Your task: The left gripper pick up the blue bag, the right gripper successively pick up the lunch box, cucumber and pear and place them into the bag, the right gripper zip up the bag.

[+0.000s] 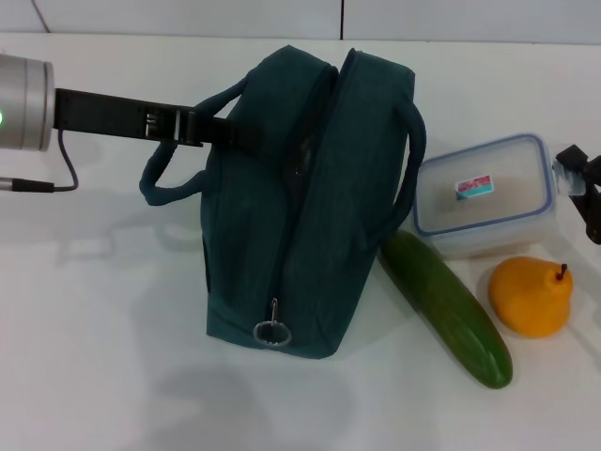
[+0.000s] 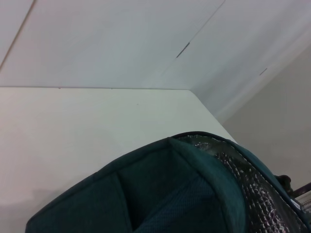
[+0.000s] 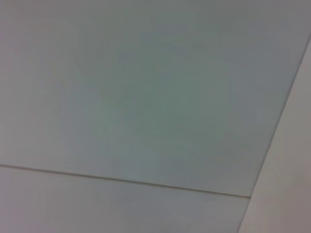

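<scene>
On the table's left side my left gripper (image 1: 246,136) reaches the blue bag (image 1: 310,197) at its near handle, grip state I cannot tell; next, I judge, holding it still so the right gripper (image 1: 584,183) can put the lunch box (image 1: 484,195) in.

A white table (image 1: 103,376) spreads beneath me. From ten to two o'clock a pale panelled wall (image 1: 188,17) stands behind it, seams dark.

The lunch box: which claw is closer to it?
Right. The right claw sits just beside the lunch box; the left claw is across the blue bag.
</scene>
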